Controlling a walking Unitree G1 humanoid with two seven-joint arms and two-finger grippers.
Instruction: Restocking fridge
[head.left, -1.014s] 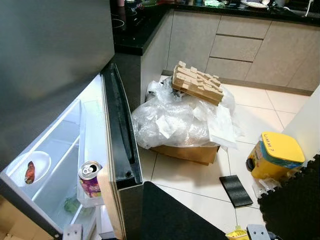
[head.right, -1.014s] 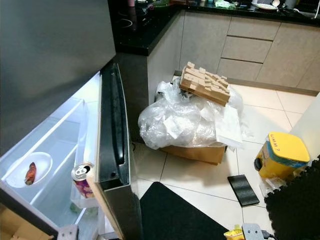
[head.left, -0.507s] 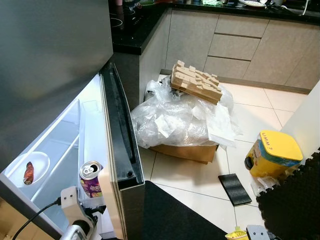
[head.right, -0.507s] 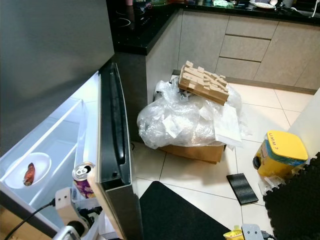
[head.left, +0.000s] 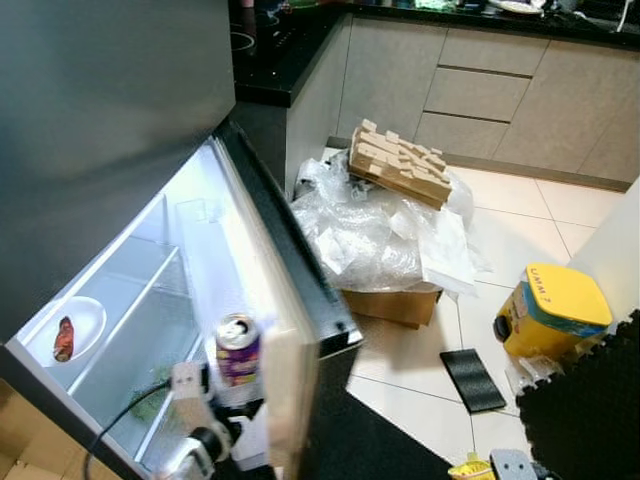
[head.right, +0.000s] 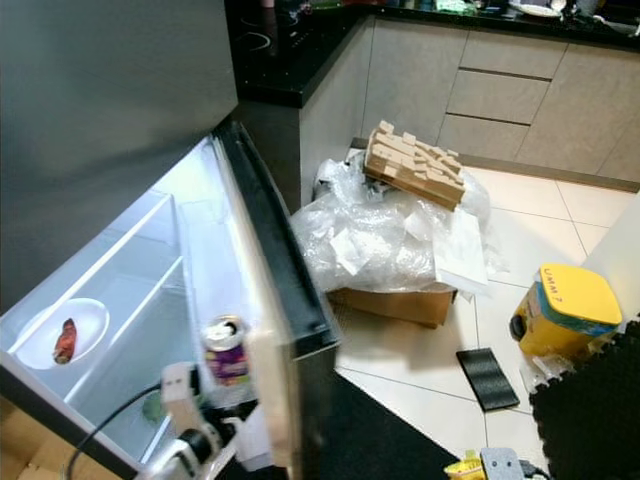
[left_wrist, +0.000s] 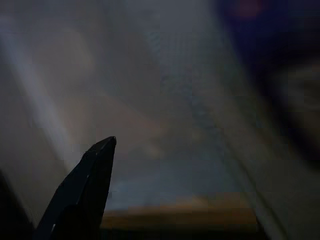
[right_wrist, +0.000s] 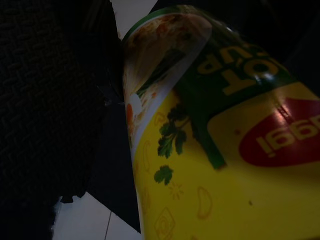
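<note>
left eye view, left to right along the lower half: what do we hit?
White plate with a reddish bit of food → purple drink can in the fridge door shelf → fridge door edge → cardboard box under plastic wrap → flat black object on the floor → yellow-lidded container

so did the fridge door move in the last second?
Yes. The fridge door has swung further open: its lower corner now sits much closer to the cardboard box on the floor, and the purple can in its shelf came along.
</note>
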